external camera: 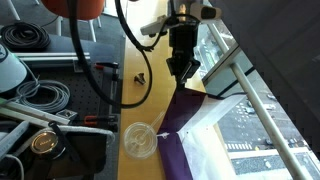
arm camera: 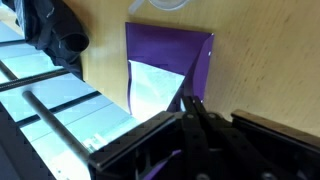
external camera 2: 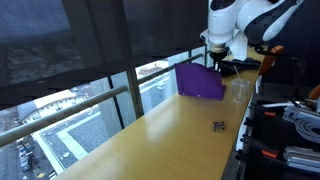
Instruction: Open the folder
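Note:
The purple folder [external camera: 176, 140] lies on the wooden table beside the window, with its cover raised at a steep angle and white paper [external camera: 208, 130] showing under it. In an exterior view the cover stands up as a purple panel [external camera 2: 200, 82]. My gripper [external camera: 183, 68] is above the folder's far end, shut on the cover's edge, as it also appears in an exterior view [external camera 2: 215, 62]. In the wrist view my fingers [arm camera: 190, 106] meet on the cover's edge, with the folder [arm camera: 172, 48] and paper [arm camera: 155, 90] beyond them.
A clear plastic cup [external camera: 140, 140] stands next to the folder; it also shows in an exterior view [external camera 2: 238, 88]. A small black object [external camera: 139, 76] lies on the table, also seen in an exterior view [external camera 2: 218, 125]. Coiled cables [external camera: 40, 95] and gear crowd the side away from the window. A window rail [external camera: 250, 85] runs along the table.

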Robot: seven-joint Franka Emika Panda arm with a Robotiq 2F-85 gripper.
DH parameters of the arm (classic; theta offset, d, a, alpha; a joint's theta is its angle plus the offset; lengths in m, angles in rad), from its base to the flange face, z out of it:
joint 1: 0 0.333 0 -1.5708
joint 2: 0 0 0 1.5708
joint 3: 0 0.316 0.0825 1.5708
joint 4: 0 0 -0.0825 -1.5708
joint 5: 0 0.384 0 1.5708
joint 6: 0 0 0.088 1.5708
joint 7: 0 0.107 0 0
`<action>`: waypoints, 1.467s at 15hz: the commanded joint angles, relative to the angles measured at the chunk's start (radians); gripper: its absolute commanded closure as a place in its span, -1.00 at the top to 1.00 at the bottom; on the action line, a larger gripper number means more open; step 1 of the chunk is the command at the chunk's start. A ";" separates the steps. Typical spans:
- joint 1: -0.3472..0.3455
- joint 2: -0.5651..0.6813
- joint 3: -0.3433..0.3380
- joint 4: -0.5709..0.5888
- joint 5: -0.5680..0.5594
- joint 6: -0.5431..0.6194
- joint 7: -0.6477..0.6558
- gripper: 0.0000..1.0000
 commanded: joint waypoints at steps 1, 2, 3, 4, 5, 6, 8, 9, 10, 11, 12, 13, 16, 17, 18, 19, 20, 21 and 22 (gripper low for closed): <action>-0.006 -0.040 0.033 -0.065 -0.027 0.035 0.029 -0.99; -0.006 -0.051 0.041 -0.081 -0.024 0.063 0.027 -0.99; -0.006 -0.072 0.048 -0.102 -0.024 0.099 0.023 -0.99; -0.005 -0.103 0.056 -0.131 -0.003 0.140 0.006 -0.99; -0.005 -0.128 0.062 -0.154 0.019 0.182 -0.014 -0.99; -0.002 -0.148 0.069 -0.171 0.032 0.220 -0.015 -0.99; 0.002 -0.174 0.080 -0.190 0.049 0.273 -0.023 -0.99; 0.002 -0.185 0.086 -0.197 0.057 0.293 -0.028 -0.99; 0.013 -0.194 0.079 -0.202 0.054 0.312 -0.028 -0.99; 0.012 -0.201 0.080 -0.207 0.047 0.327 -0.028 -0.99; 0.011 -0.202 0.079 -0.208 0.034 0.335 -0.023 -0.99; 0.008 -0.199 0.076 -0.209 0.022 0.340 -0.019 -0.99; -0.008 -0.179 0.068 -0.211 -0.027 0.338 -0.001 -0.99; -0.012 -0.175 0.066 -0.213 -0.040 0.337 0.000 -0.99; -0.016 -0.170 0.062 -0.213 -0.050 0.337 -0.001 -0.99; -0.019 -0.168 0.058 -0.214 -0.055 0.339 -0.004 -0.99; -0.020 -0.166 0.054 -0.217 -0.048 0.348 -0.015 -0.99; -0.021 -0.166 0.050 -0.221 -0.046 0.361 -0.027 -0.99; -0.021 -0.170 0.049 -0.229 -0.043 0.376 -0.041 -0.99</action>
